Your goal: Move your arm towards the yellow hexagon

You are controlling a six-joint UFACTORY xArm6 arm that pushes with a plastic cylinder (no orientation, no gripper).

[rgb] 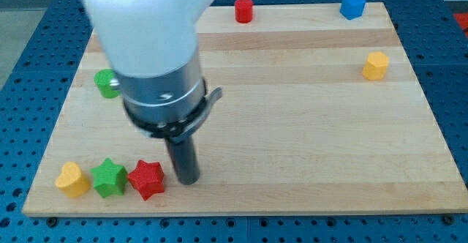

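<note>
the yellow hexagon [376, 65] sits near the board's right edge, well apart from my tip [189, 180], which stands just beside the red star [147, 178]. no jaws fitted — pushing only. judged light, rigid, easily slid — contact a flat side.

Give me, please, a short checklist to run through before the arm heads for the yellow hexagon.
1. Target in sight: yellow hexagon near the view's right edge: ok.
2. My tip located, just right of the red star: ok.
3. Tip apart from the red star: ok, the gap is very small.
4. Straight path up and right to the hexagon free of blocks: ok.
5. Blue block and red cylinder lie off that path, near the view's top: ok.
</note>
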